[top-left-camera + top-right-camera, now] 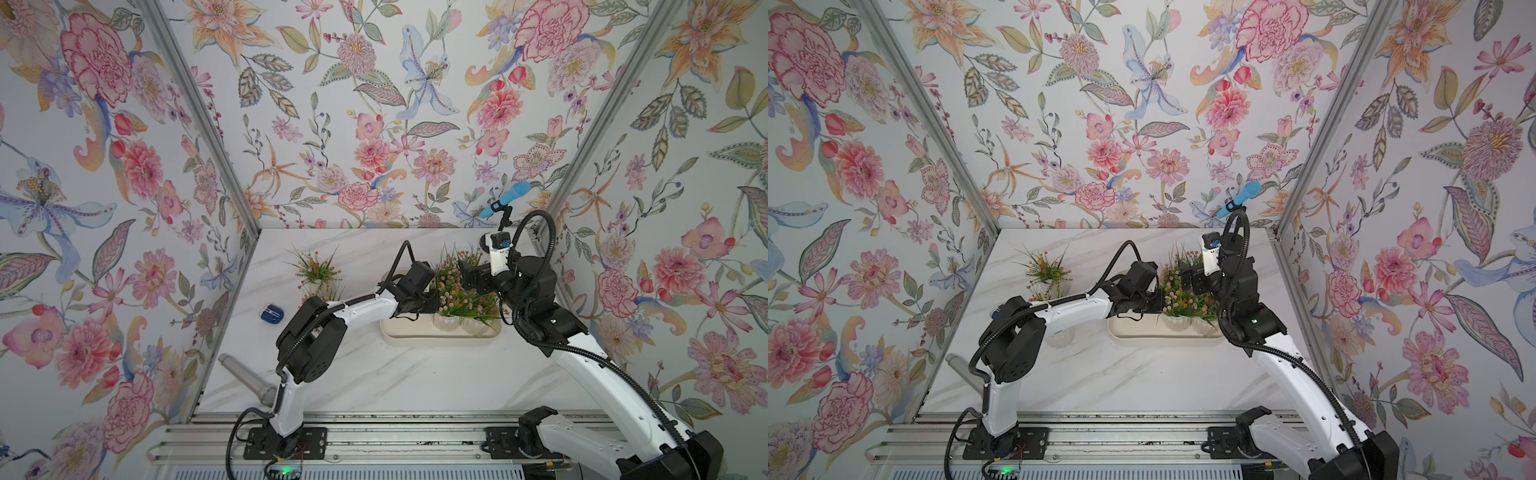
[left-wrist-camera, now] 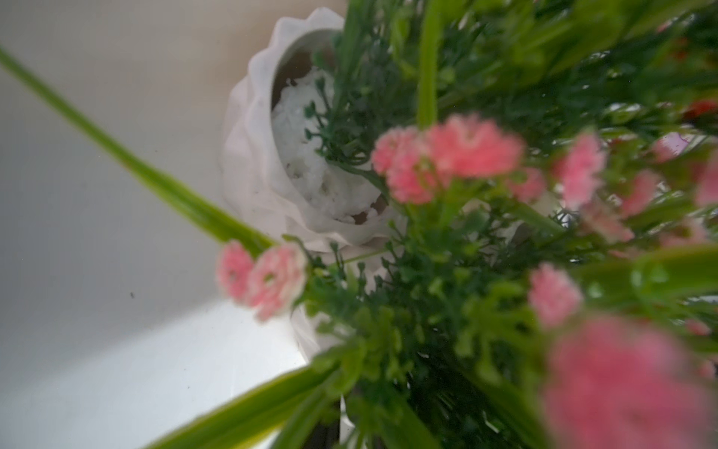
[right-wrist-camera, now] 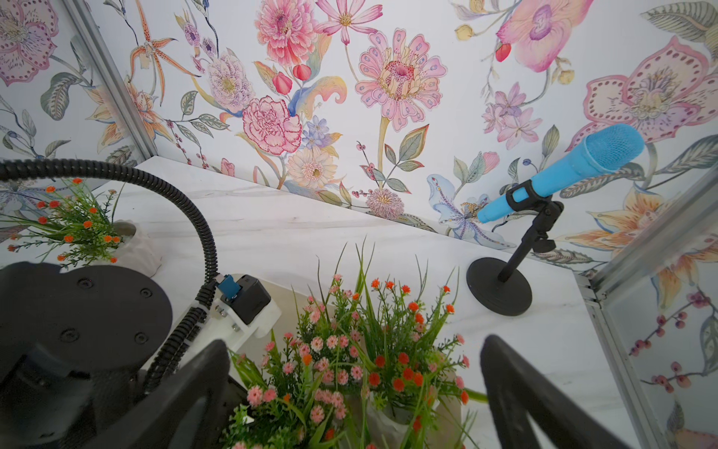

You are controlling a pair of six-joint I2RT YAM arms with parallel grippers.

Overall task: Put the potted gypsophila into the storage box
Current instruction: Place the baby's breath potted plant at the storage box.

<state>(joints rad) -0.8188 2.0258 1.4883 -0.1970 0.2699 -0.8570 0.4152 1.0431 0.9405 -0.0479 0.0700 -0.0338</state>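
While potted gypsophila [image 1: 454, 293] hides the left jaws (grip unreadable), the right jaws gape wide.

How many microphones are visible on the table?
2. The blue microphone sits on a stand at the far right corner of the table. The grey microphone lies at its left edge. Others may be hidden.

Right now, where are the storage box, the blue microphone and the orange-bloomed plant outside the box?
storage box [image 1: 415, 336]: in a top view, near rim.
blue microphone [image 3: 606, 149]: right wrist view, mesh head.
orange-bloomed plant [image 1: 316, 269]: in a top view, blooming sprigs.
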